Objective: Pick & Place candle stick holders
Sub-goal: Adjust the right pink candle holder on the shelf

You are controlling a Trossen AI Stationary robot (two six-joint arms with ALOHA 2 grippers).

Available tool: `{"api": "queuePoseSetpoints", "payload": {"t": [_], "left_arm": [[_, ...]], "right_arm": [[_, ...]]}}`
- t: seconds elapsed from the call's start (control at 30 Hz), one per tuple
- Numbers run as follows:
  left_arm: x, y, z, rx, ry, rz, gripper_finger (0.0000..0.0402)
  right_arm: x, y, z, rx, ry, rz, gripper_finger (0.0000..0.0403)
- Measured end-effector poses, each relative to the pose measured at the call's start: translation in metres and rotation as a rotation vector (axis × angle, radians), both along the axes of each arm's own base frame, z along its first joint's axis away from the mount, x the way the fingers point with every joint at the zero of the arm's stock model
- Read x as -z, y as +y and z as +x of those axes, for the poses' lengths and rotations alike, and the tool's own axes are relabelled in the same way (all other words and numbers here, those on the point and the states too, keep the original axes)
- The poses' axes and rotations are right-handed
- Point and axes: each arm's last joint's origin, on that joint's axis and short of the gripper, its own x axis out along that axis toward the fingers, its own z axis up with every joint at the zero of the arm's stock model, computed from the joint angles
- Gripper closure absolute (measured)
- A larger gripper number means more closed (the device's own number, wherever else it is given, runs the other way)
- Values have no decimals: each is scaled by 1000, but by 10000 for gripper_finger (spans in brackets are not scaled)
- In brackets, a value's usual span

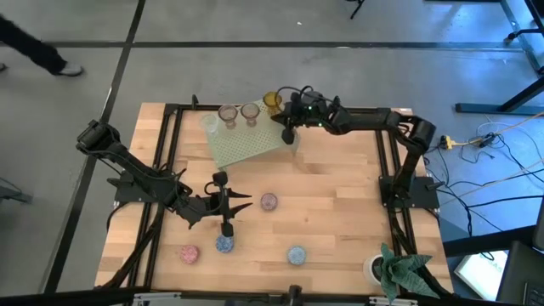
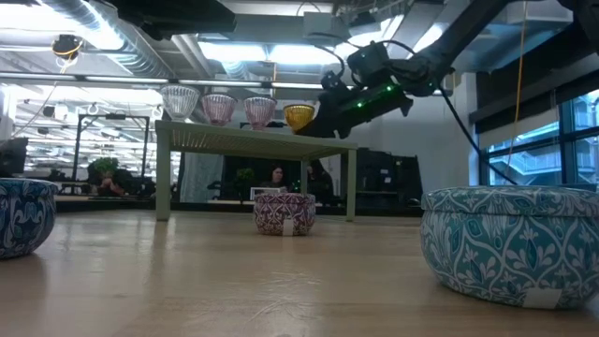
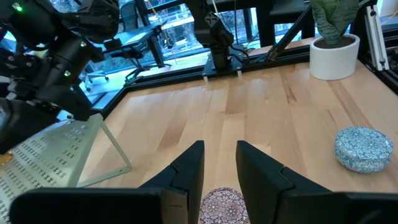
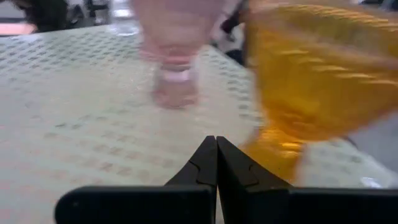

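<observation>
Several stemmed glass candle holders stand on the pale green rack (image 1: pixel 242 143): pink ones (image 1: pixel 250 110) and an amber one (image 1: pixel 272 100), which also shows in the right wrist view (image 4: pixel 323 68). My right gripper (image 4: pixel 216 155) is shut just above the rack top, beside the amber holder. A mauve patterned holder (image 1: pixel 269 201) sits on the table. My left gripper (image 3: pixel 219 162) is open, and the mauve holder (image 3: pixel 221 205) shows low in the gap between its fingers; in the high view they stand apart. Pink (image 1: pixel 189 253) and blue (image 1: pixel 224 244) holders sit near the table's near edge. My right gripper's shut fingers (image 4: pixel 233 171) lie level over the rack top, close beside the amber holder's stem and foot (image 4: pixel 277 155). Whether they touch it I cannot tell.
Another blue holder (image 1: pixel 296 254) sits near the near edge, and a white pot with a green plant (image 1: pixel 378 269) stands at the near right corner. Black frame rails run along the table's left and right sides. Bare wood lies between the rack and the mauve holder.
</observation>
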Motion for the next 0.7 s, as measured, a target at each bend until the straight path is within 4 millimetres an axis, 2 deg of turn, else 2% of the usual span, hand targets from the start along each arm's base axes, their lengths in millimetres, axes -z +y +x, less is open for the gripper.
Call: {"api": "queuePoseSetpoints", "payload": {"t": [0.43,0.7], "left_arm": [[0,0,0,-4,-1,3,313],[-3,2,0,-92,-14,48,313]], "right_arm": [[-9,62,27,-44,-34,-40,403],[-14,82,35,27,-99,-50,403]]}}
